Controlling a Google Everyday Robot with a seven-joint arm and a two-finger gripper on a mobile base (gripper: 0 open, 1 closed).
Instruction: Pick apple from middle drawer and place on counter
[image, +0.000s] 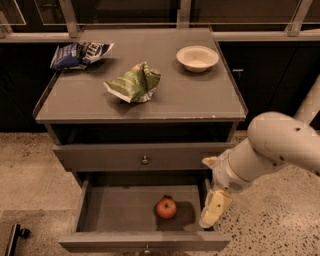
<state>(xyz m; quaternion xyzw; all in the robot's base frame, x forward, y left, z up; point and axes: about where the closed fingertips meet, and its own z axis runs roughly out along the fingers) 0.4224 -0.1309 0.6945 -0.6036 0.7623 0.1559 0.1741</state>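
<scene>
Two snack bags lay on the counter (200, 102), a blue bag (80, 54) far left and a green bag (134, 82) near the middle, then a white bowl (197, 57) far right. Below, the apple (166, 207) sat in the open middle drawer (115, 210). The gripper (214, 210) hung just right of it, wide open.

Arm (272, 147) smooth white rounded tube; cream-yellow jaws at middle drawer (120, 212) right edge.
</scene>
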